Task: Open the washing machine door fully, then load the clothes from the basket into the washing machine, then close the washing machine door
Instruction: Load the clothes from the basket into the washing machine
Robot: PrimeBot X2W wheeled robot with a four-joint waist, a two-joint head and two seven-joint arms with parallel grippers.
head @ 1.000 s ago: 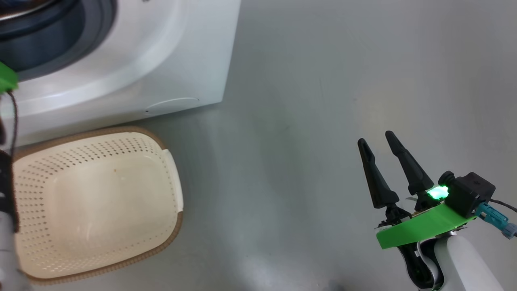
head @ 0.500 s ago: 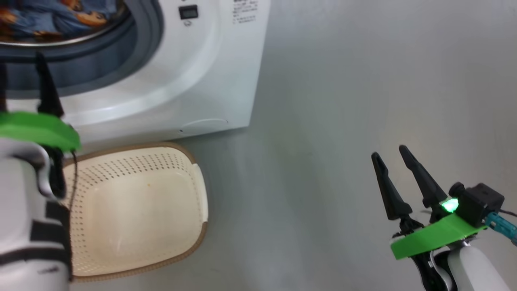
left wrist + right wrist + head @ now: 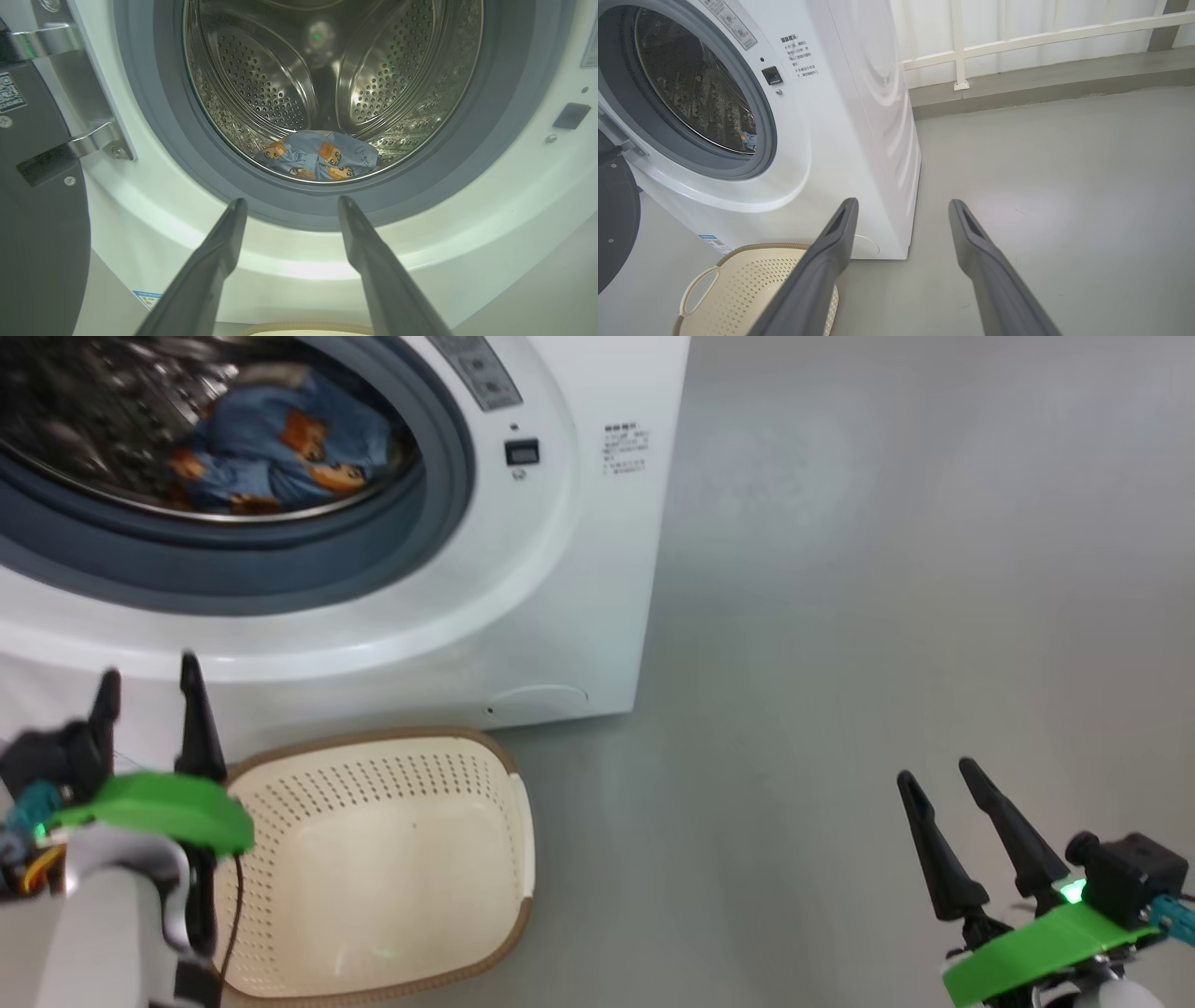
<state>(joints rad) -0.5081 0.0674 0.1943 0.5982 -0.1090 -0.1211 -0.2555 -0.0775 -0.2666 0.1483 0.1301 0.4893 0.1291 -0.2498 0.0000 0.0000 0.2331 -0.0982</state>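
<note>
left end effector: fingers spread wide, nothing between them; I have it low in front of the washing machine, by the left rim of the basket
right end effector: spread as well, holding nothing, over the floor well to the right of the machine
clothes: blue bear-print bundle lying at the bottom front of the drum, just behind the gasket
basket: on the floor right at the machine's foot; touching or not, cannot tell; I see no cloth in it
washing machine door: swung out to the left on its hinge, inner face toward my left wrist camera, partly in frame
step, my read: loading looks finished, closing the door is what's left
door handling: rigid, hinged, probably some weight; glossy rim likely slick for thin fingers, so I'd push, not pinch
where to take it: free edge opposite the hinge, flat of a finger on the outer face; left arm is nearer
clothes handling: soft, light, floppy; they look fully inside the lip, worth a check
risk: latch may need a firm last press; a glancing push could slide off the rim
</note>
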